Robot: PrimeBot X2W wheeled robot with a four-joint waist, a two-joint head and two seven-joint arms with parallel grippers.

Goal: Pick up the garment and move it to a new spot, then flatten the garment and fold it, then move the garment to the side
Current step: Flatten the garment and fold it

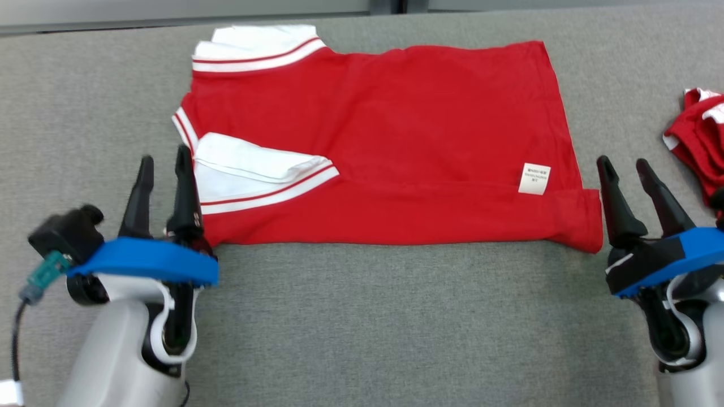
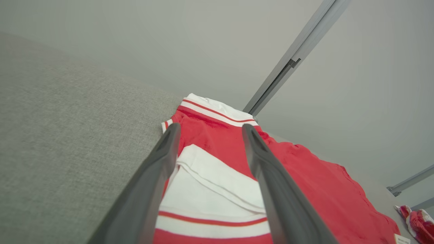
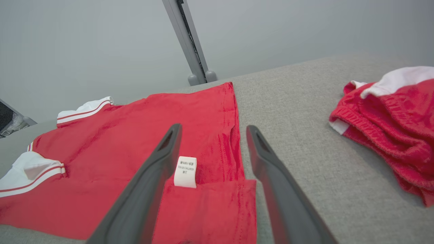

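Head view: garment (image 1: 384, 147) apparently folded once; left gripper (image 1: 164, 157) and right gripper (image 1: 623, 163) flank it, wide, empty; side-move remains.

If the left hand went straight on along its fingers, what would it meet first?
Probably the red garment: the open left hand points over its white striped trim, at the garment's left edge. How high it stands above the cloth is unclear.
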